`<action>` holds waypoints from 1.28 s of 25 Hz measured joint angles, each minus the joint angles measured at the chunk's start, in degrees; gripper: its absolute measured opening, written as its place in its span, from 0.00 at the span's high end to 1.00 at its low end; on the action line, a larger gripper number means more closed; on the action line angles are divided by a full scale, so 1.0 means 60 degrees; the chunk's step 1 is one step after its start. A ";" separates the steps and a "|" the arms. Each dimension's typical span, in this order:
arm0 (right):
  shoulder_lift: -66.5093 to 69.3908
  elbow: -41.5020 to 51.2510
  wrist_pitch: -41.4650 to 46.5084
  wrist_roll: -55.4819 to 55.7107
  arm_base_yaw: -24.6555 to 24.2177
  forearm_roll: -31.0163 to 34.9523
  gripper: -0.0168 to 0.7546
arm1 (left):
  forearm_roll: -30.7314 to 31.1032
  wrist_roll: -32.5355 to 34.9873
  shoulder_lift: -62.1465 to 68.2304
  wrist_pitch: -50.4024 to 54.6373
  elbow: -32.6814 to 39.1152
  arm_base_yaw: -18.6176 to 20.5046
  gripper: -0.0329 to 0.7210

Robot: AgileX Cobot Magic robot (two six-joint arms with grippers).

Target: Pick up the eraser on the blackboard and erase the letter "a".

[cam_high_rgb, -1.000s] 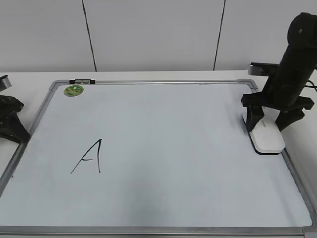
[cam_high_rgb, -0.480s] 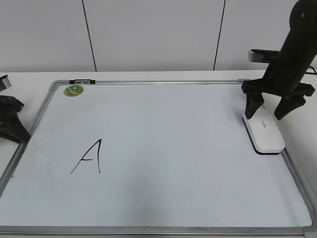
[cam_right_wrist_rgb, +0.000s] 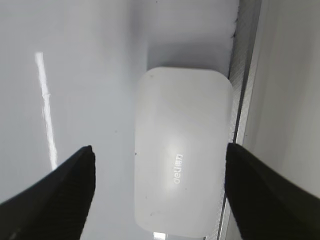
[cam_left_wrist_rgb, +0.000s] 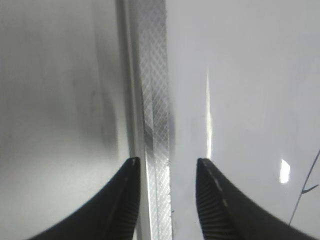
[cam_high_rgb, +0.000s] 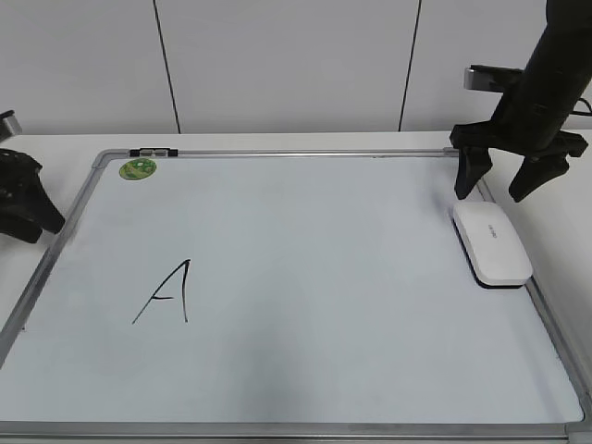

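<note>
We see capital "A" (cam_high_rgb: 166, 293) in black marker, near left part of whiteboard (cam_high_rgb: 305, 370). White eraser (cam_high_rgb: 491, 243) lies flat at board's right edge, touching frame. Right tool (cam_high_rgb: 505, 180) above eraser's far end, jaws spread wide, holding nothing, clear of eraser. Left tool (cam_left_wrist_rgb: 165, 185) at board's left frame, jaws parted, empty. Green round magnet (cam_high_rgb: 138, 168) at far left corner. White worktop (cam_high_rgb: 277, 141) beyond.

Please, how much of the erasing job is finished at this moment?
Only a capital A is visible on the blackboard; no small "a" shows. The eraser lies flat by the right frame. The right hand hangs open above it, holding nothing. The left hand waits open over the left frame. Any erasing left is unclear.
</note>
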 joint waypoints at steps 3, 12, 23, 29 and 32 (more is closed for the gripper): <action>0.0000 0.0000 0.0000 -0.0016 0.0000 0.0016 0.20 | 0.0000 -0.0170 0.0000 0.0408 -0.0614 0.0000 0.43; -0.0366 0.0000 0.0007 -0.0077 0.0000 0.0239 0.21 | 0.0752 -0.1279 -0.1269 0.0581 -0.1307 -0.0018 0.39; -0.2906 0.0000 0.0118 -0.0114 0.0019 0.0316 0.21 | 0.2731 -0.2529 -0.3991 0.0818 -0.1328 -0.1109 0.38; -0.4405 0.0000 0.0282 -0.0114 0.0037 0.0316 0.21 | 0.2910 -0.2941 -0.5778 0.0902 -0.1194 -0.1694 0.39; -0.5111 0.0000 0.0297 -0.0114 0.0037 0.0355 0.21 | 0.2929 -0.3005 -0.6728 0.1004 -0.0839 -0.1898 0.39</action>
